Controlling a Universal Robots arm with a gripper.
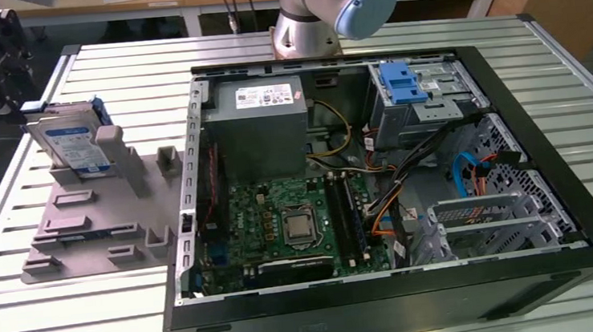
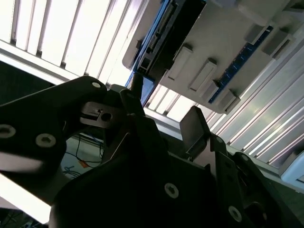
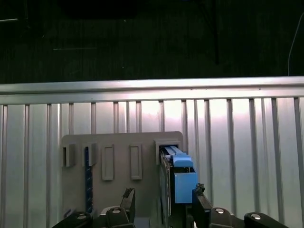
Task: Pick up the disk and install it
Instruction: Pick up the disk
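Disk standing on edge in its grey holder, hand spread open close by
The disk is kept upright in a holder slot on the counter, at the exterior view's left, well apart from the open computer case. It is judged stiff, fairly heavy and shock-sensitive, its flat faces likely slick, so the blue carrier edges are reckoned the safer hold. The hand is released, fingers parted, nothing gripped
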